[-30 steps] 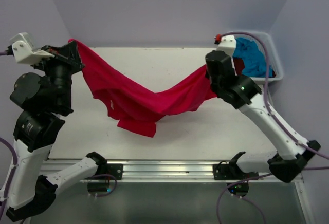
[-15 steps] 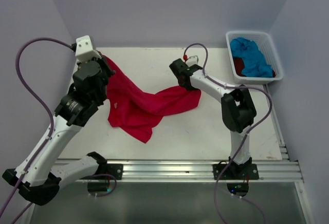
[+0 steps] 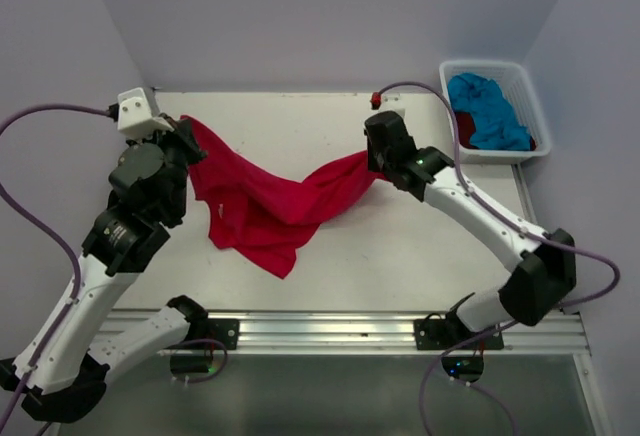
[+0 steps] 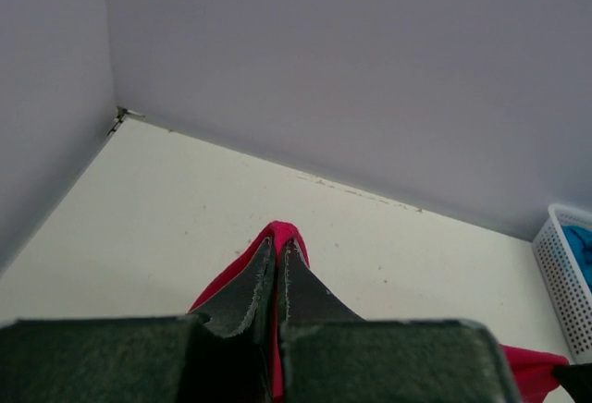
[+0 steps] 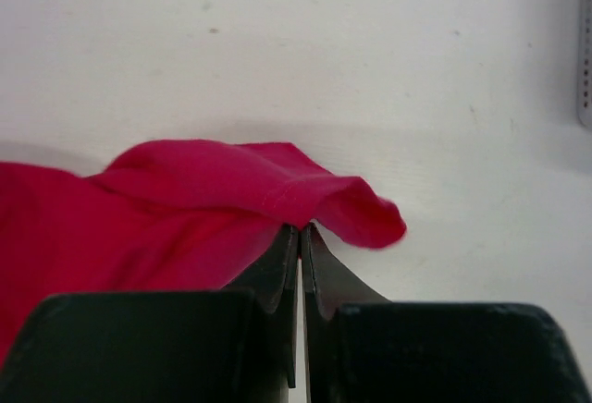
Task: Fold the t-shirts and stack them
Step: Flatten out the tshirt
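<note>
The bright red-pink t-shirt [image 3: 265, 206] hangs in a sagging band between both grippers, and its middle and lower folds rest on the white table [image 3: 400, 246]. My left gripper [image 3: 190, 130] is shut on one end of it; the left wrist view shows red cloth [image 4: 277, 233] pinched between the closed jaws [image 4: 279, 246]. My right gripper [image 3: 372, 162] is shut on the other end, with a fold of the shirt [image 5: 240, 186] bunched at its closed tips [image 5: 301, 230]. The turquoise t-shirt [image 3: 487, 108] lies crumpled in the basket over the dark red one [image 3: 465, 128].
The white plastic basket [image 3: 447, 84] stands at the table's far right corner, and its edge also shows in the left wrist view [image 4: 560, 278]. Lilac walls close in the back and both sides. The rail with the arm bases [image 3: 330, 331] runs along the near edge.
Both arms came down from a high, wide hold. Since half a second ago the left gripper moved left and the right gripper moved right, drawing the shirt a little wider. Both grips held.
</note>
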